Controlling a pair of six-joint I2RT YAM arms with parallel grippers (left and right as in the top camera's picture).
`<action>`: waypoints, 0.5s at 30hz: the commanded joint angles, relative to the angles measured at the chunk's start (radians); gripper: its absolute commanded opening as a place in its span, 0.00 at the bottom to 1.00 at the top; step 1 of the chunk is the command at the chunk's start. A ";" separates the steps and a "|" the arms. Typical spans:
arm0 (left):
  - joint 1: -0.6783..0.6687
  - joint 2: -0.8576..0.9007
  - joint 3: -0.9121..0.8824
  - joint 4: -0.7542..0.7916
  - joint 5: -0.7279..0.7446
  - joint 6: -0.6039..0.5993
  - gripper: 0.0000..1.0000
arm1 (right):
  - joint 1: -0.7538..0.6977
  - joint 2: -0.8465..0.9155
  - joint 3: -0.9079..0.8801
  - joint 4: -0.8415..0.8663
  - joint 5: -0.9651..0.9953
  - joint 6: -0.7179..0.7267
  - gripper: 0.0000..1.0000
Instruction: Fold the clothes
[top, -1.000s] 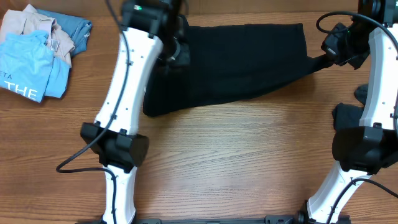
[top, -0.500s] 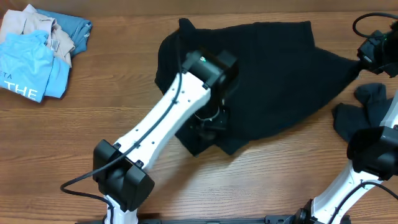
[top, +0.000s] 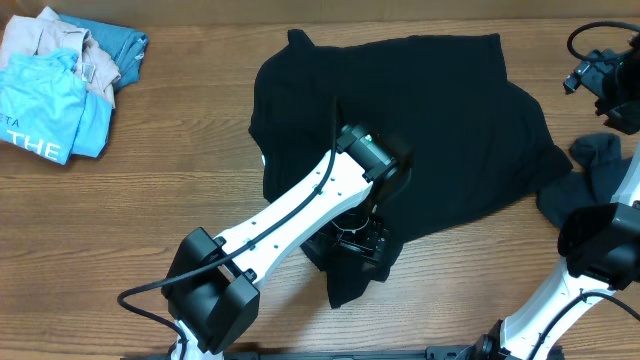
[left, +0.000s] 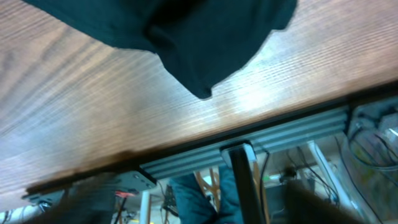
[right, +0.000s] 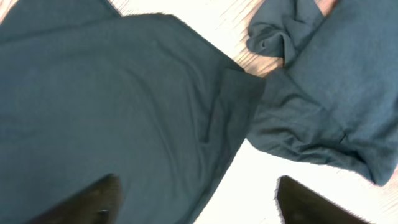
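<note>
That black shirt (top: 440, 130) lies rumpled, one corner bunched under the left gripper (top: 355, 248), long axis slanting from there toward the right gripper (right: 198, 193). Right's jaws gape wide above its edge; left's are wide open too.

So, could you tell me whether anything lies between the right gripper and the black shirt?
Nothing visible does. The right gripper is open with the black shirt bare below it; a second dark garment lies at the sleeve's edge, off to one side.
</note>
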 joint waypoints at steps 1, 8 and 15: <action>-0.005 -0.022 -0.014 0.069 -0.093 0.003 1.00 | -0.005 -0.005 0.000 0.022 0.020 0.001 1.00; 0.002 -0.010 -0.084 0.180 -0.082 0.005 1.00 | -0.055 -0.003 0.000 0.049 0.034 0.031 1.00; 0.002 -0.004 -0.205 0.263 -0.013 0.089 0.96 | -0.080 0.005 -0.144 0.106 0.035 0.069 1.00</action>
